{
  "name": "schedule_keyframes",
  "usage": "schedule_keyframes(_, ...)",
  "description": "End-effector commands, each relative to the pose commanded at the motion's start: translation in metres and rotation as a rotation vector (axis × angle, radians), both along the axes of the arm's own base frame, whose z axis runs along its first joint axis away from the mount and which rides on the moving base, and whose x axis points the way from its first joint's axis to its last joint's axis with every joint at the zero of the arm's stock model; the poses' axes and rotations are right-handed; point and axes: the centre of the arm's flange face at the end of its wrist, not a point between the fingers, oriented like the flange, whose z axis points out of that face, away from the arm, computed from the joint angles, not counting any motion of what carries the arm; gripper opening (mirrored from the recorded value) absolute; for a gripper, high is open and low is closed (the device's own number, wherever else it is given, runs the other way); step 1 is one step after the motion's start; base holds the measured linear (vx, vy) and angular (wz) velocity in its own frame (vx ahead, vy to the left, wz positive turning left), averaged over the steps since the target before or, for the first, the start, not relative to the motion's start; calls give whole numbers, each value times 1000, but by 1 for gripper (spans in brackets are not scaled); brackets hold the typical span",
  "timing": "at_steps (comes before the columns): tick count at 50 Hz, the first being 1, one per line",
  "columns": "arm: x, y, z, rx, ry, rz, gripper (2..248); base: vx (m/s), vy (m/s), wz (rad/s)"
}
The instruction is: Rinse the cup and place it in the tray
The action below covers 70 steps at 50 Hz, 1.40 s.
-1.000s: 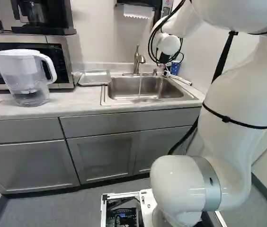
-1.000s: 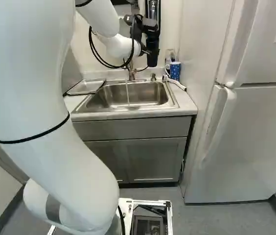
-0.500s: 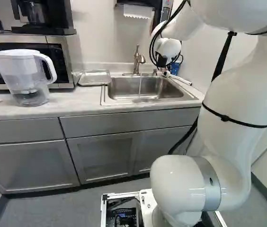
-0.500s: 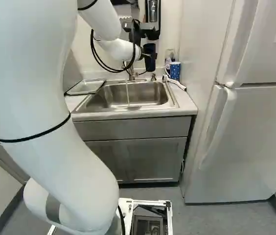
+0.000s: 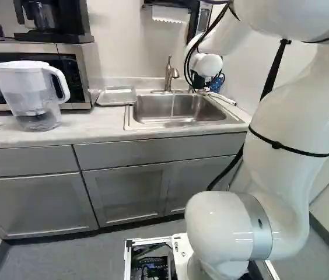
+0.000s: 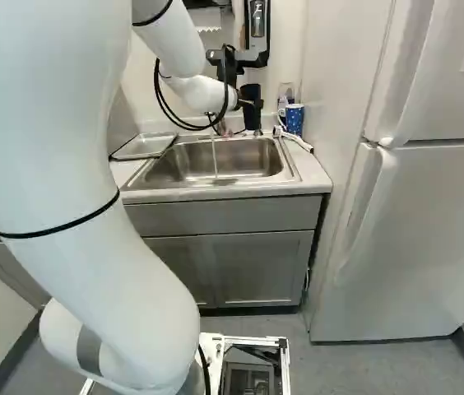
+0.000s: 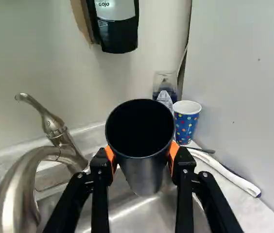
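Above the sink's (image 5: pixel 153 111) back edge, toward its right corner: one dark cup (image 7: pixel 144 170), upright, clasped by the gripper (image 7: pixel 142 156), fingers parted to its width, presumably leaving the mouth free for rinsing. Tray (image 5: pixel 116 96), left of sink, likely awaiting it.

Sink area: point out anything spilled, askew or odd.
A thin stream, apparently water, falls below the faucet while the dark cup is held away from it in the fingers: slightly odd. Nothing looks spilled, askew or damaged.
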Motion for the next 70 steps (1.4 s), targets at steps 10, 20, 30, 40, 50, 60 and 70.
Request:
schedule_keyframes(10, -7, 0, -11, 2, 23, 0, 122, 0, 0, 0)
schedule_keyframes(20, -8, 1, -22, -21, 48, 21, 122, 0, 0, 0)
schedule_keyframes(30, -7, 3, -25, -63, 60, 58, 122, 0, 0, 0)
schedule_keyframes(40, -6, 6, -24, -109, 66, 97, 122, 0, 0, 0)
schedule_keyframes(50, -5, 8, -24, -141, 69, 130, 122, 0, 0, 0)
schedule_keyframes(60, -5, 10, -23, -97, 53, 140, 122, 0, 0, 0)
schedule_keyframes(70, -9, 11, -23, -42, 36, 149, 122, 0, 0, 0)
